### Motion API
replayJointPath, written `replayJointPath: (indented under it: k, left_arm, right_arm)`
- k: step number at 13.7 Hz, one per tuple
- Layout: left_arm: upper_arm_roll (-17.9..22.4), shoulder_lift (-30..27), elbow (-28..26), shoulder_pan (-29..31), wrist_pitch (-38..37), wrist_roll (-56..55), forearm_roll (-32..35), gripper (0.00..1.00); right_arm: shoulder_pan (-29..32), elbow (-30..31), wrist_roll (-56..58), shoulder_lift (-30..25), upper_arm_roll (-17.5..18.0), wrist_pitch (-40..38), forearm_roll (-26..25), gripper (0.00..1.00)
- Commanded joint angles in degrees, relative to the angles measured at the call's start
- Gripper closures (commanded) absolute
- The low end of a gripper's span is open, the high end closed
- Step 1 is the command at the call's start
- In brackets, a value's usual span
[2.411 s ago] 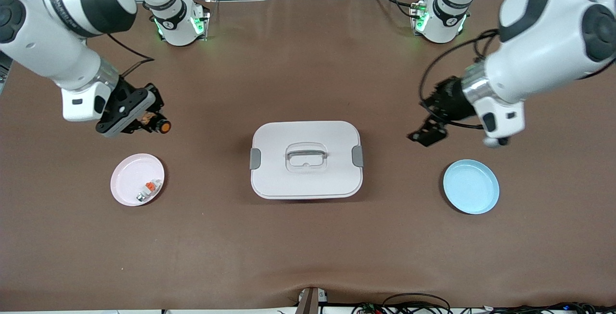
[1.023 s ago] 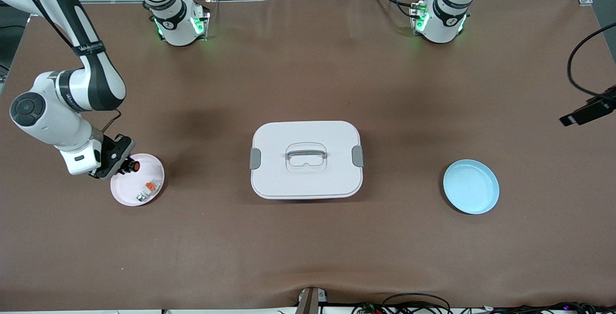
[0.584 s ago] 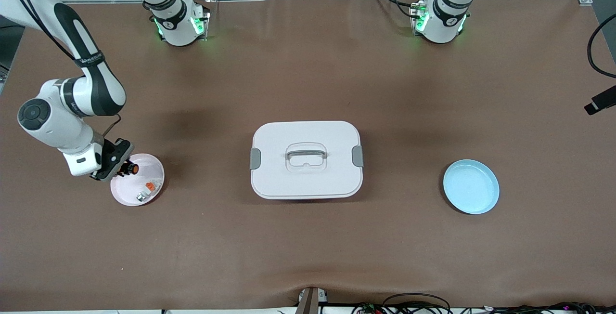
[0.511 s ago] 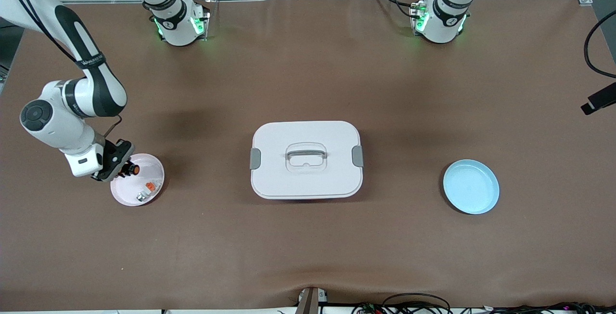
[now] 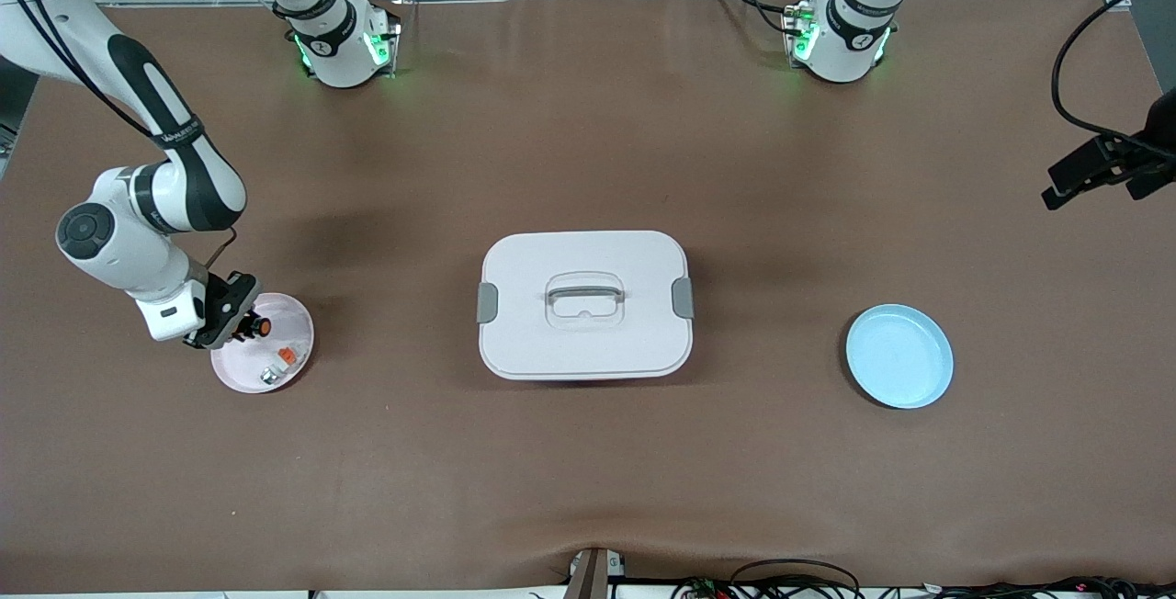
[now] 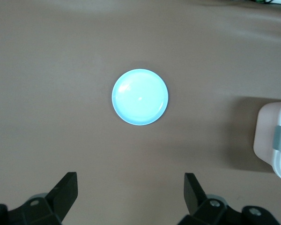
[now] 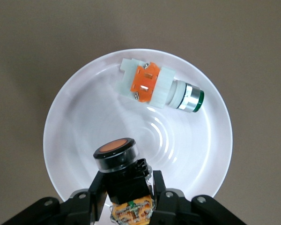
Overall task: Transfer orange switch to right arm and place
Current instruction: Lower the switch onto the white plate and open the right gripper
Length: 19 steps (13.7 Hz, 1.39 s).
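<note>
Moved: right hand (image 5: 250,327) lower over pale pink round plate (image 5: 292,367) at lower left of front view; left hand (image 5: 1070,178) up and out to right edge.
Right hand: clamped shut on small black stubby push-button switch with round orange face (image 7: 116,153), just above plate.
Switch: in right hand's fingers, over plate rim nearest right arm.
Plate contents: grey-white piece with orange tab (image 7: 159,87).
Left hand: fingers spread wide, nothing held, high over counter (image 5: 588,470) above light blue round plate (image 6: 140,97).
Centre: white lidded box with grey clasps (image 5: 585,305).
</note>
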State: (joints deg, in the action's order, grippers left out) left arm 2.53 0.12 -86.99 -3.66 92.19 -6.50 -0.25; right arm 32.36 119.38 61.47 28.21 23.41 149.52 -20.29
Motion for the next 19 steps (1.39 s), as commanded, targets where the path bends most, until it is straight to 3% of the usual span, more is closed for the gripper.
replayJointPath:
  k: [1,4,8,12,13,14,15,19]
  left_arm:
    - [-1.7,-3.1,-3.3,0.7,0.2,0.2,-0.7,0.0]
    - [-1.8,-6.0,-7.3,1.3,0.4,1.0,-1.1,0.0]
    - [-6.6,-6.0,-7.1,6.2,0.5,1.1,-1.1,0.0]
    - [-6.3,-5.5,-6.6,6.1,1.9,1.4,-1.1,0.0]
    - [-6.3,-5.5,-6.4,6.3,1.9,1.6,-0.9,0.0]
    - [-6.4,-5.5,-6.4,6.4,1.8,1.7,-0.9,0.0]
    - [-6.4,-5.2,-6.4,6.4,1.8,1.7,-0.9,0.0]
    - [-6.4,-1.2,-3.0,6.2,1.7,1.3,-0.7,0.0]
  right_arm:
    - [0.9,-0.1,0.1,1.5,0.4,1.6,-2.0,1.0]
    - [0.5,-0.1,-0.5,2.3,-0.2,2.6,-3.2,1.0]
    - [0.4,-0.3,-0.5,3.2,-0.6,3.2,-3.5,1.0]
    - [-0.5,-0.7,-0.9,5.0,-1.6,4.6,-4.2,1.0]
    - [-1.5,-0.7,-3.0,5.0,-1.9,4.5,-4.2,0.93]
    - [-2.3,-0.8,-5.3,4.9,-2.4,4.2,-5.4,0.01]
    - [-2.6,-0.9,-6.1,4.9,-2.7,4.1,-7.5,0.0]
    - [-2.2,-1.4,-6.0,4.4,-2.8,3.5,-8.1,0.0]
